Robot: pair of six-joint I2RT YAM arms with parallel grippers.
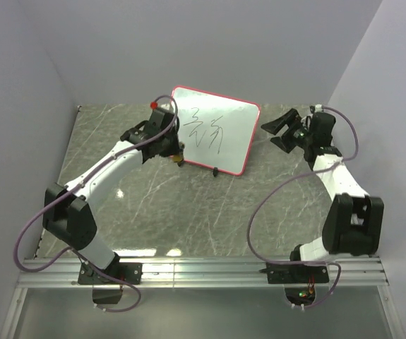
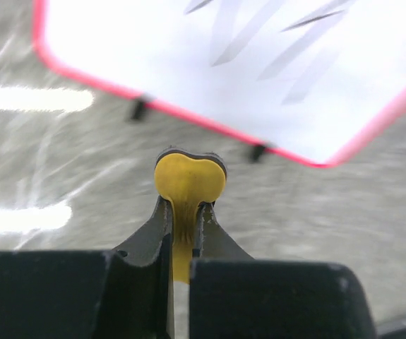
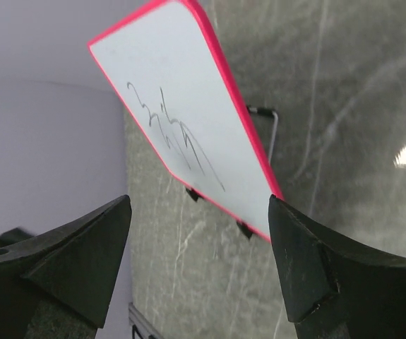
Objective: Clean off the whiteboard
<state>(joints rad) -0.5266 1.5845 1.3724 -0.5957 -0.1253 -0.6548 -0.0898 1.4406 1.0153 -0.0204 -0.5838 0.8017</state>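
Note:
The whiteboard [image 1: 217,135] has a red-pink frame and dark scribbles, and stands tilted on a small wire stand at the back middle of the table. It also shows in the left wrist view [image 2: 259,63] and the right wrist view [image 3: 188,134]. My left gripper [image 1: 178,157] is shut on a flat yellow eraser [image 2: 188,183], just in front of the board's lower left edge and apart from it. My right gripper [image 1: 279,131] is open and empty, just right of the board's right edge, its fingers [image 3: 315,275] wide apart.
The grey marbled table [image 1: 188,205] is walled by pale panels at left, back and right. A red knob [image 1: 154,105] sits on the left arm's wrist near the board's top left corner. The wire stand [image 3: 273,127] pokes out behind the board.

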